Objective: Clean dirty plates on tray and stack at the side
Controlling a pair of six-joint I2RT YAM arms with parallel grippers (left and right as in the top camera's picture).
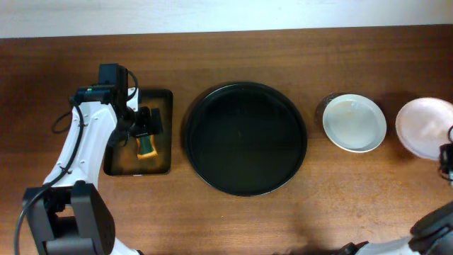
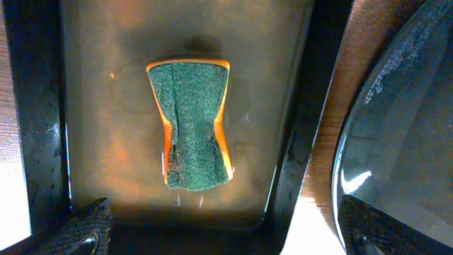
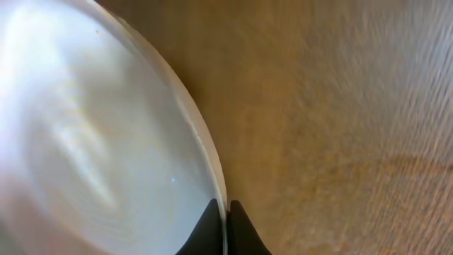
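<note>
A large round black tray (image 1: 244, 138) sits mid-table with nothing on it. A white plate (image 1: 354, 122) lies to its right, and a pinkish plate (image 1: 423, 127) lies at the far right. My right gripper (image 1: 446, 157) is shut on the pinkish plate's rim; in the right wrist view the fingers (image 3: 226, 212) pinch the edge of the plate (image 3: 92, 142). A green and orange sponge (image 1: 147, 145) lies in a small rectangular black tray (image 1: 164, 99) at the left. My left gripper (image 1: 145, 122) hovers open above the sponge (image 2: 191, 124), its fingers (image 2: 233, 234) wide apart.
The white plate rests on something dark that peeks out at its upper left (image 1: 325, 105). The round tray's rim (image 2: 396, 127) shows at the right of the left wrist view. Bare wooden table (image 1: 233, 49) lies all around.
</note>
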